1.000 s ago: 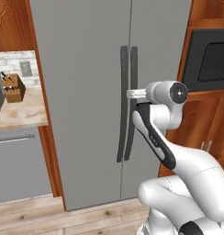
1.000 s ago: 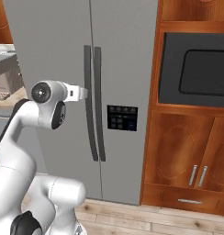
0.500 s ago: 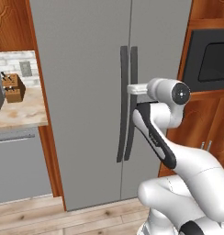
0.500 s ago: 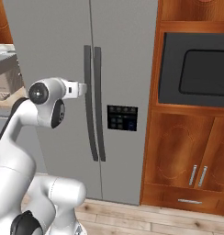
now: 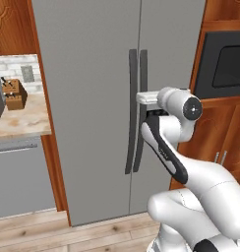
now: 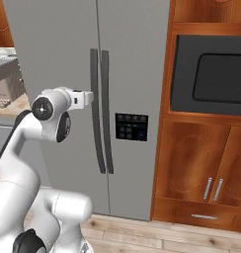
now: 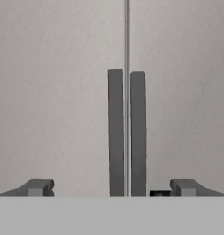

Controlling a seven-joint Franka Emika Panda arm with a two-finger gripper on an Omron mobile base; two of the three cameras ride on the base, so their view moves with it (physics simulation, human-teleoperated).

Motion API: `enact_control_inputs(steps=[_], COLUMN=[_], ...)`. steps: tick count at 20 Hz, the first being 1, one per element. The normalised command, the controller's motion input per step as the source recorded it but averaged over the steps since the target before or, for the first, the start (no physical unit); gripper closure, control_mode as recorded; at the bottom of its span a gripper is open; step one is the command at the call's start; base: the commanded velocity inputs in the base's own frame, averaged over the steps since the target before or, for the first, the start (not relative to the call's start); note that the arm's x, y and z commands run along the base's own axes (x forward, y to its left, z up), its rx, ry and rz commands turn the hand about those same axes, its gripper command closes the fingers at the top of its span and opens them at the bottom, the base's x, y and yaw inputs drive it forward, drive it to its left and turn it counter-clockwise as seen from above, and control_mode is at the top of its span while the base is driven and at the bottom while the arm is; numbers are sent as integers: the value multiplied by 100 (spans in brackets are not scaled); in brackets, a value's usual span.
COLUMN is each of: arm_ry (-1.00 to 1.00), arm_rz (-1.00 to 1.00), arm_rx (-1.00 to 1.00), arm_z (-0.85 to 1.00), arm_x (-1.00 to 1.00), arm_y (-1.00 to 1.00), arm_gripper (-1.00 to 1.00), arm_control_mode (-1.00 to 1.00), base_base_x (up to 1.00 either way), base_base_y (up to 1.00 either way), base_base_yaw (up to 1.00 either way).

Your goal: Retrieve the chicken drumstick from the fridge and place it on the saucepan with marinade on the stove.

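Hand view: the fridge fills the frame, both doors shut, its two dark handles standing upright either side of the door seam. The drumstick cannot be seen behind the closed doors. The gripper faces the handles squarely, its fingertips spread wide, holding nothing, apart from the door. Left base view: the arm's forearm rises from the base, the wrist bent level, the hand pointing at the handles at mid-height. Wooden cabinets and a built-in oven stand just right of the fridge.
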Motion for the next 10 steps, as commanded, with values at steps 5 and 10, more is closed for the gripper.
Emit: enact_control_inputs(steps=[5,10], arm_ry=[0,0], arm_rz=[0,0], arm_rx=[0,0], arm_z=[0,0], arm_x=[6,14], arm_y=[0,0], arm_gripper=[-100,-100], arm_control_mode=[-100,-100], base_base_x=[0,0], base_base_y=[0,0], base_base_yaw=[0,0])
